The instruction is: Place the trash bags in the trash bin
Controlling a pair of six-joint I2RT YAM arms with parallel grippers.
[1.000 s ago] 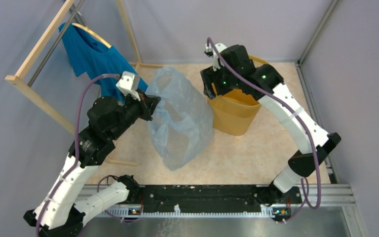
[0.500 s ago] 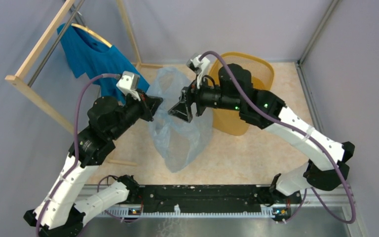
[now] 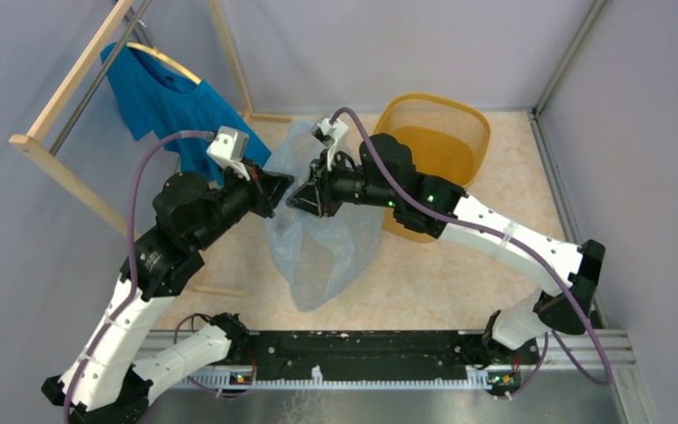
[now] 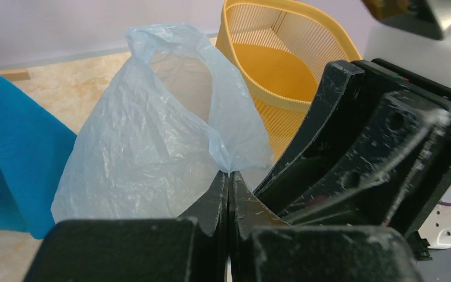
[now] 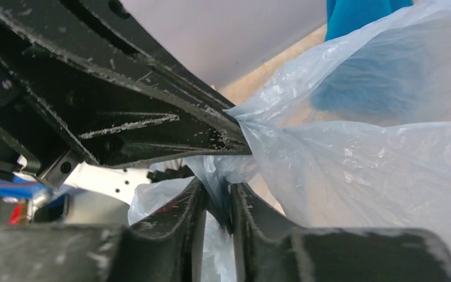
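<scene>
The trash bag (image 3: 322, 238), thin pale blue film, hangs spread from its top edge down to the floor, left of the trash bin (image 3: 478, 124). My left gripper (image 3: 286, 186) is shut on a pinch of the bag's top edge (image 4: 229, 174). My right gripper (image 3: 300, 201) faces it tip to tip. A fold of the film (image 5: 358, 164) runs between the right gripper's (image 5: 218, 188) fingers, which stand a narrow gap apart. The yellow-orange mesh bin (image 4: 270, 100) stands upright behind the bag with nothing showing inside it.
A bright blue T-shirt (image 3: 163, 102) hangs on a wooden rack (image 3: 62, 168) at the back left, close behind my left arm, and shows at the left in the left wrist view (image 4: 6, 158). Grey walls enclose the floor. A metal rail (image 3: 362, 353) runs along the near edge.
My right arm has swung left from above the bin to the held top of the bag, and its jaws have narrowed around the film. The left arm has stayed put, still gripping.
</scene>
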